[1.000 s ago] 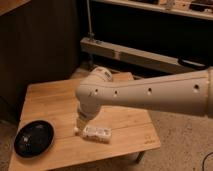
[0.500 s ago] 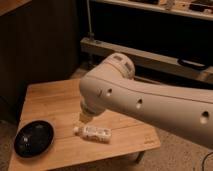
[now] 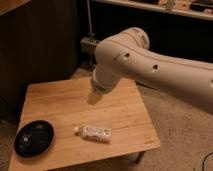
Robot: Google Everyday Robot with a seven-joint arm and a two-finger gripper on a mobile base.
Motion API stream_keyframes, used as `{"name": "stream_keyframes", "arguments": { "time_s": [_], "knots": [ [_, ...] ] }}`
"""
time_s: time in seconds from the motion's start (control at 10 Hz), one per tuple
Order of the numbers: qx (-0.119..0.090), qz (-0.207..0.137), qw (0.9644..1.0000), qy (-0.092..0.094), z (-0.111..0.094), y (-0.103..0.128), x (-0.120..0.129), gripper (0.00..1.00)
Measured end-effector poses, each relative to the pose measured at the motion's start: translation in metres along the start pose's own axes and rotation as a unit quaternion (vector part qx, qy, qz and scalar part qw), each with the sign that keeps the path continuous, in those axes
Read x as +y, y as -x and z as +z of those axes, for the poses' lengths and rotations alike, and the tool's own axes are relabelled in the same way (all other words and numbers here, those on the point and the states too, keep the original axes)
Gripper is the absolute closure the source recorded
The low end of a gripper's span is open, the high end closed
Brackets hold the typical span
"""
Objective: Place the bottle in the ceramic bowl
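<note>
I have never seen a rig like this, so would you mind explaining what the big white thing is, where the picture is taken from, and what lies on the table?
The big white shape is the robot's single arm, reaching in from the right of the picture. It bends down to its gripper, the two-finger part that grasps things. The gripper hangs above the middle of the wooden table; it is open and holds nothing.

There is only one camera view, looking down on the table at an angle. Where that camera is mounted cannot be told.

Two things lie on the table. A small clear bottle with a white cap lies on its side near the front edge. A shallow black ceramic bowl sits at the front corner on the picture's left, apart from the bottle.
</note>
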Motion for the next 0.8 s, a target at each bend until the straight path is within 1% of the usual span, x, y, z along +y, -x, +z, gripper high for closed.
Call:
{"name": "stream_keyframes", "arguments": {
  "time_s": [0.1,0.2,0.3,0.5,0.7,0.8],
  "knots": [
    [-0.002,-0.007,1.0,0.006,0.015,-0.006,-0.017,0.35],
    [-0.004,-0.023,0.9997,0.011,0.035,-0.015,-0.032,0.35],
    [-0.004,-0.035,0.9992,0.019,0.052,-0.021,-0.038,0.35],
    [0.0,-0.063,0.9974,0.036,0.08,-0.028,-0.035,0.35],
    [0.004,-0.077,0.9958,0.049,0.094,-0.026,-0.022,0.35],
    [0.009,-0.086,0.9945,0.059,0.108,-0.027,-0.014,0.35]
  ]
}}
